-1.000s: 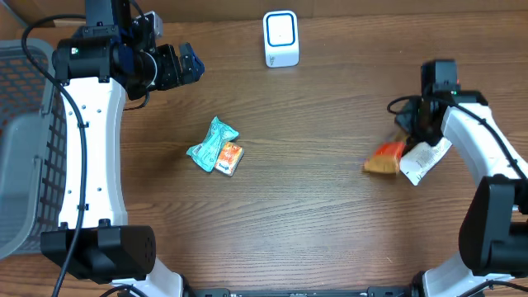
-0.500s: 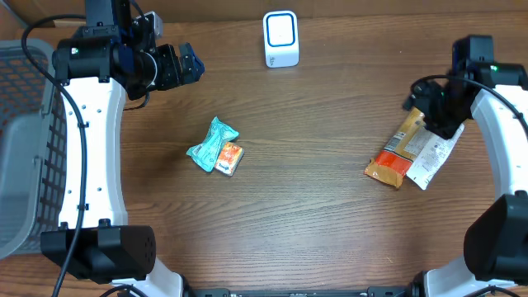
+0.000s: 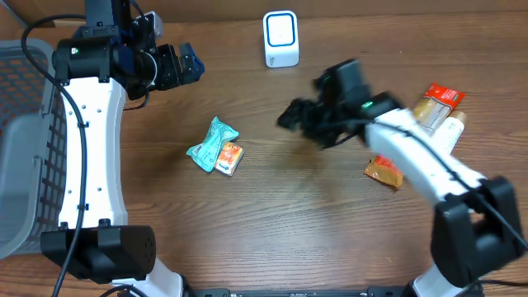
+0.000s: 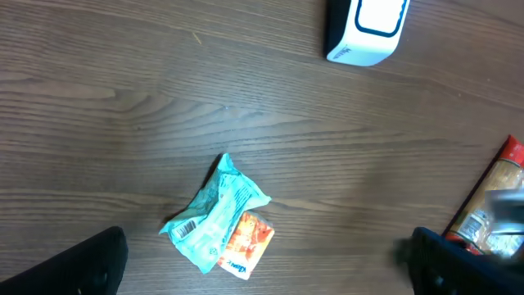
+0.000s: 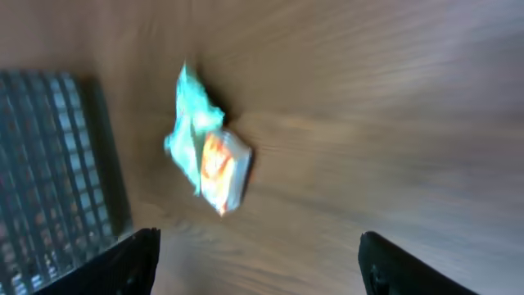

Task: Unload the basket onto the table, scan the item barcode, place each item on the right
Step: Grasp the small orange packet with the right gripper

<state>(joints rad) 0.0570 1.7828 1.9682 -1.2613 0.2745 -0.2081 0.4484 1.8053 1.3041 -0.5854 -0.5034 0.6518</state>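
Overhead: fixed above counter (image 3: 272,239), faces straight down, far, whole surface in frame. Left wrist: high, faces down, mid-range; takes in teal packet (image 4: 214,217), scanner (image 4: 368,24). Right wrist: tilted, blurred; takes in same packet, basket (image 5: 49,156) edge. All three views share teal packet; overhead and left wrist share scanner.

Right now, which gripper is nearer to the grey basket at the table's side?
Left. The left gripper hangs a short way in from the basket, near the table's far edge. The right gripper is farther off, past the table's middle.
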